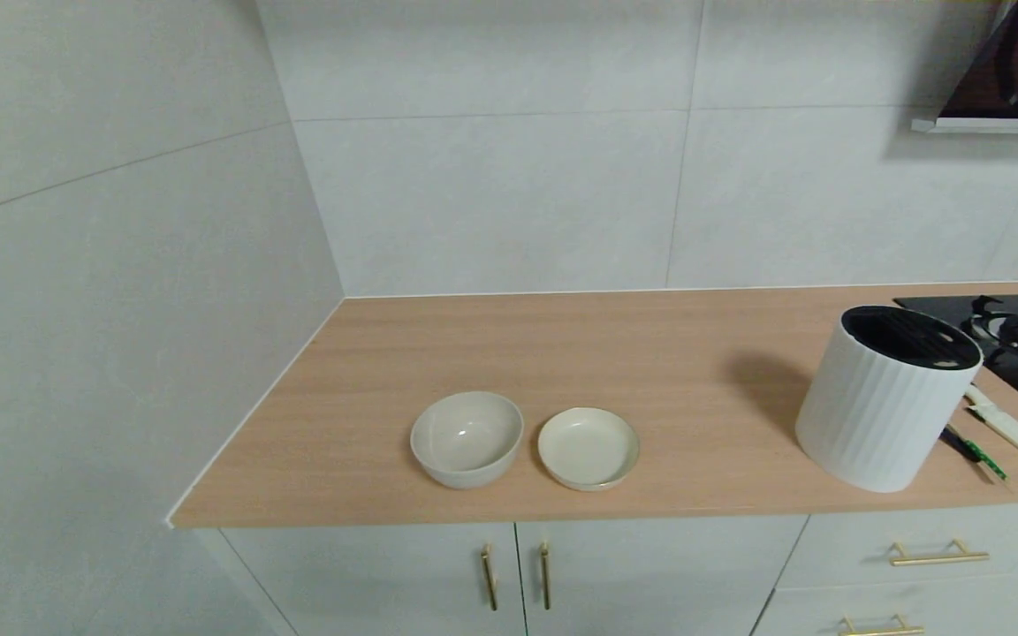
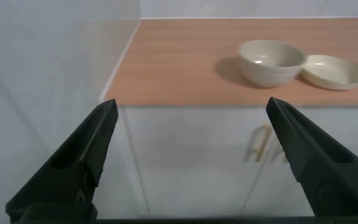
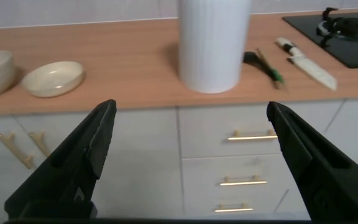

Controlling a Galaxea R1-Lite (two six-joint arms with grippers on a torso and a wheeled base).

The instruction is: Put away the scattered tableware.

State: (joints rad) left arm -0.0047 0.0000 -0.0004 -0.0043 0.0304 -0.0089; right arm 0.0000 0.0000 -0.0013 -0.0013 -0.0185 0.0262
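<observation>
The left gripper [image 2: 191, 102] hangs in front of the desk [image 1: 650, 353], jaws wide and empty. On the desk 1 bowl [image 1: 467, 439] sits just beside 1 shallow dish [image 1: 588, 447]. Farther right stands a ribbed white holder [image 1: 885, 411], with a green-tipped tool [image 1: 973, 452] and a white knife [image 1: 1017, 433] beside it. The right gripper [image 3: 191, 104] hangs likewise, jaws wide.

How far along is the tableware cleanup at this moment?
Done: nothing visible. The bowl and shallow dish sit side by side on the counter; the knife and green-handled utensil lie beside the white holder. In hand: nothing; left gripper and right gripper are both open and empty, in front of the cabinets. Left: every piece.
</observation>
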